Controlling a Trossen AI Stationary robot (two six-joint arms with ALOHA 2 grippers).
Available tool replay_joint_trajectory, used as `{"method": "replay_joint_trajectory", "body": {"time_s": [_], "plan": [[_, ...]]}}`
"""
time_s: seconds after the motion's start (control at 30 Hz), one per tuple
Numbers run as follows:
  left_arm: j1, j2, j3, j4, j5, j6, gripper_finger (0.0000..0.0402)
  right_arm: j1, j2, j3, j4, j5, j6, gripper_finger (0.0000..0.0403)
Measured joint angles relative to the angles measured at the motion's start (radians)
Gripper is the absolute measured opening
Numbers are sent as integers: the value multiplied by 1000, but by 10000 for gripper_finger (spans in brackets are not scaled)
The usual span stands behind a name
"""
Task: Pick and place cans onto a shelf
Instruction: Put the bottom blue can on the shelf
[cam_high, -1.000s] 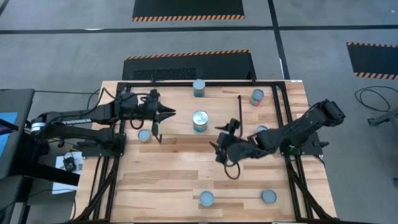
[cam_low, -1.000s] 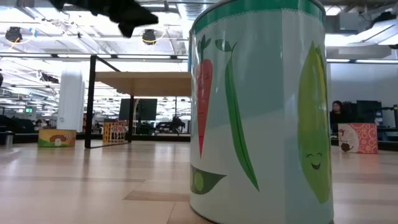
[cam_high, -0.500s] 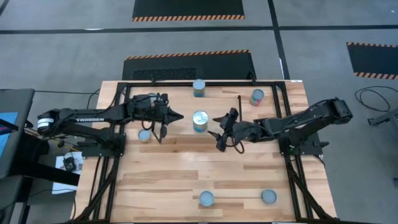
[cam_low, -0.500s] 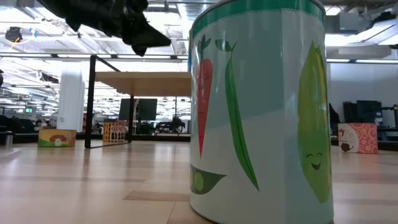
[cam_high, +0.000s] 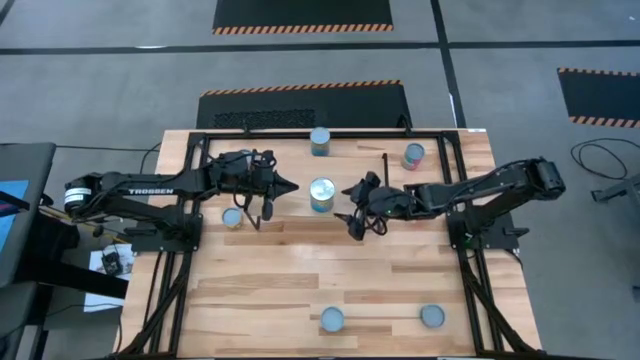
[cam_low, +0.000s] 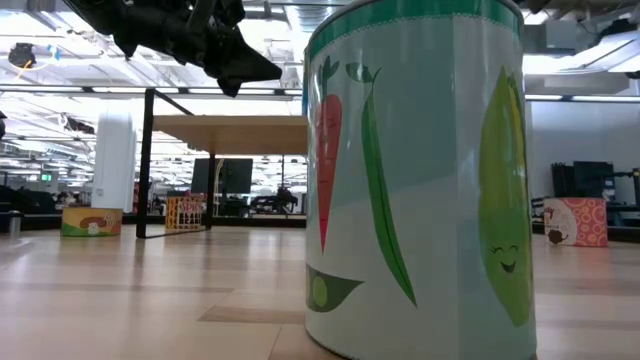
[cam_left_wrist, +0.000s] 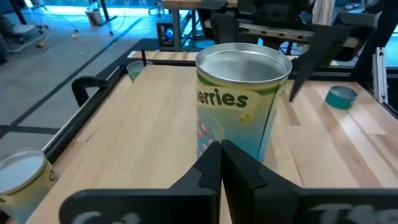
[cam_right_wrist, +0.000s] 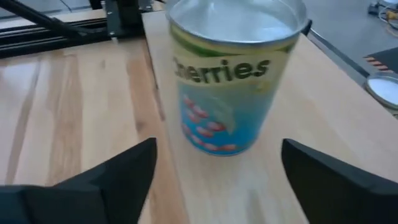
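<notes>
Our left gripper (cam_left_wrist: 221, 163) has just pinched shut, empty; our right gripper (cam_right_wrist: 214, 165), wide open, closes in on the cherries can (cam_high: 322, 194).

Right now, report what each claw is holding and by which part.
Nothing is held. The left claw is shut empty beside the cherries can; the right claw stands open facing it, not touching.
</notes>
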Motion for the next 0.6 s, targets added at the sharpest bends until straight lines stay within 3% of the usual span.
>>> {"method": "replay_joint_trajectory", "body": {"time_s": [0.07, 0.27, 0.6], "plan": [[0, 10, 0, 11, 27, -9, 0, 1, 0, 0, 30, 9, 2, 393], [-3, 27, 0, 39, 46, -41, 0, 6, 4, 0, 148, 35, -59, 375], [-8, 40, 1, 90, 51, -43, 0, -46, 59, 1, 265, 22, -85, 385]]}}
